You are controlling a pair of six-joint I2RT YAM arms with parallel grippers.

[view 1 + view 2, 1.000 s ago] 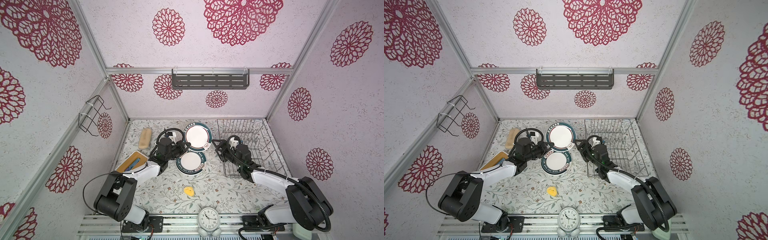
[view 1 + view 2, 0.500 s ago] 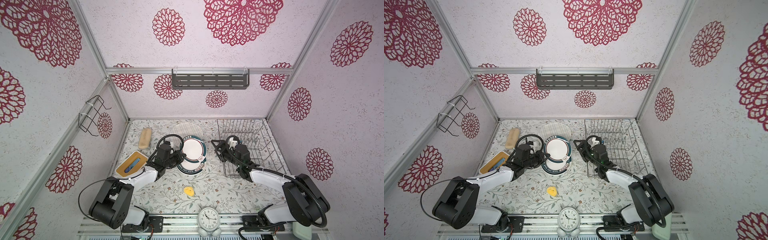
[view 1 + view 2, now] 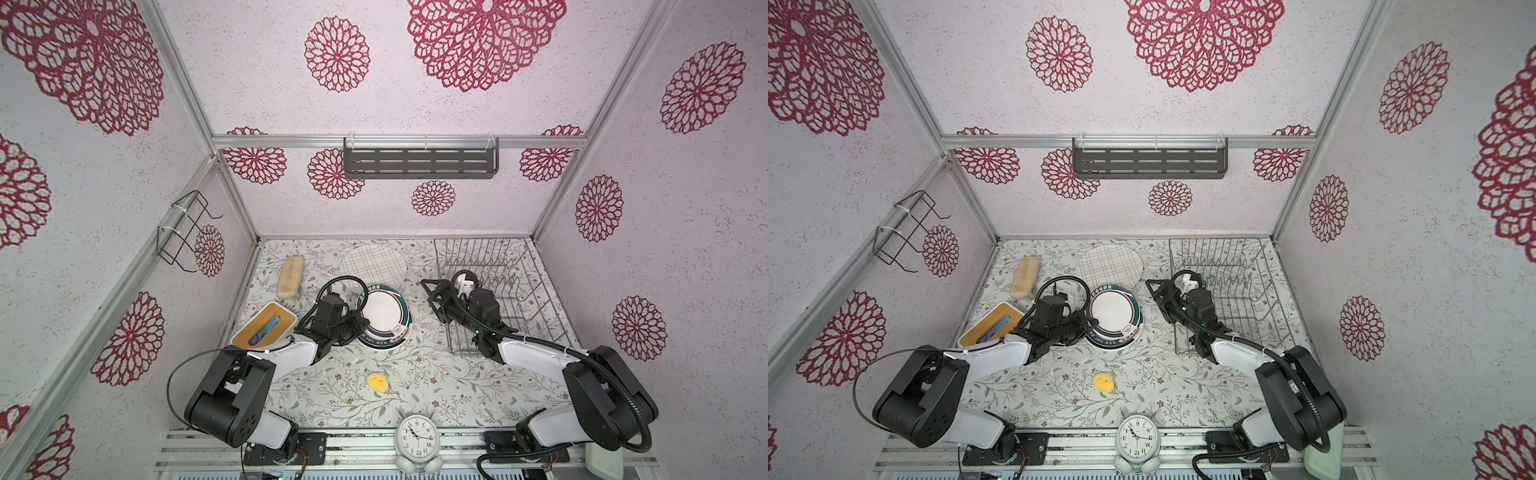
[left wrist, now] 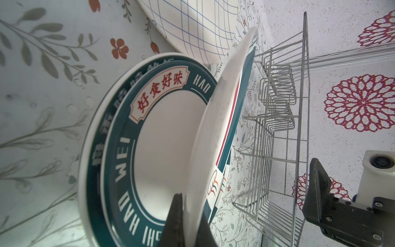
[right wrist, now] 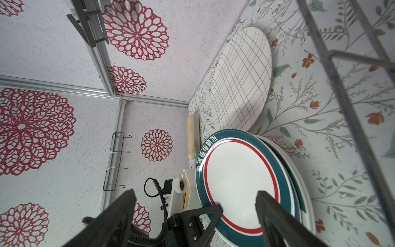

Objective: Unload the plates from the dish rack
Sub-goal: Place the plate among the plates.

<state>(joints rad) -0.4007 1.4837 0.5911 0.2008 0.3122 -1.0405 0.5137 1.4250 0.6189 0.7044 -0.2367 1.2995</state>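
One tilted plate (image 4: 213,128) over perhaps two plates (image 4: 166,139)

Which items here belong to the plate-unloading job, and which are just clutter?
Job: dish rack, grid plate, stacked teal-rimmed plates, tilted teal-rimmed plate in the left gripper.
Clutter: alarm clock, yellow lump, tan block, wood-topped box, grey wall shelf, black wire holder.

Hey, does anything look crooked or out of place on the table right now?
Yes: the teal-rimmed plate in the left gripper is tilted steeply over the stack of matching plates, not lying flat. Nothing looks spilled or broken.
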